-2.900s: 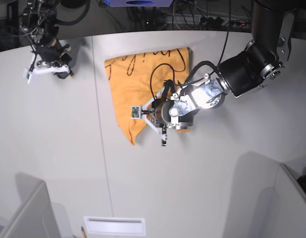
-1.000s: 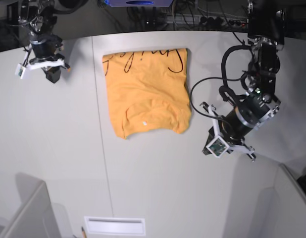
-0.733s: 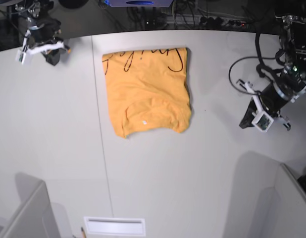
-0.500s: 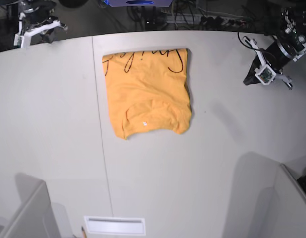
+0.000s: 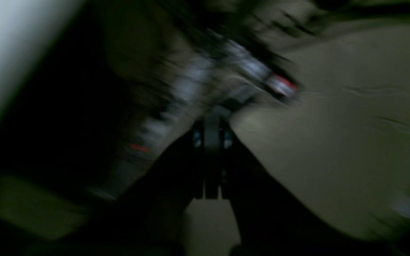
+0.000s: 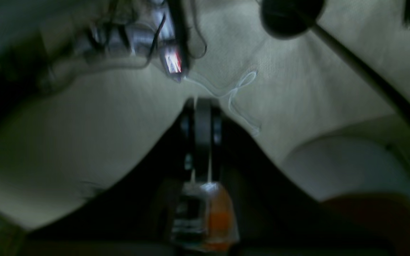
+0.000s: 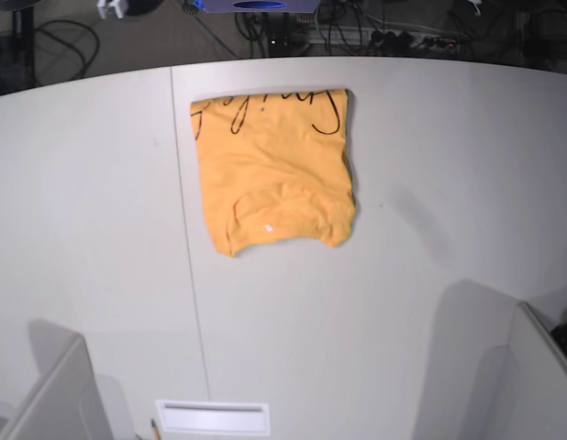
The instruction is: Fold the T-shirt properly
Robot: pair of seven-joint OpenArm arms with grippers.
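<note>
The yellow-orange T-shirt (image 7: 270, 170) lies folded into a rough rectangle at the far middle of the white table (image 7: 403, 302). Black script runs along its far edge, and the neckline with a small white tag (image 7: 267, 226) faces the near edge. Both arms have left the base view, apart from a small white part (image 7: 114, 7) at the top left edge. The left wrist view, blurred, shows my left gripper (image 5: 210, 124) shut and empty over a dim beige floor. In the right wrist view my right gripper (image 6: 202, 106) is shut and empty above the same floor, far from the shirt.
A seam (image 7: 187, 275) runs front to back across the table, left of the shirt. Grey partitions stand at the near left (image 7: 50, 394) and near right (image 7: 504, 367). A white slotted plate (image 7: 213, 417) sits at the front edge. Cables (image 7: 357, 27) lie beyond the far edge.
My left gripper moved away from the shirt and shut. Both arms pulled back past the table's far corners and out of the base view. The shirt has lain still for the last second.
</note>
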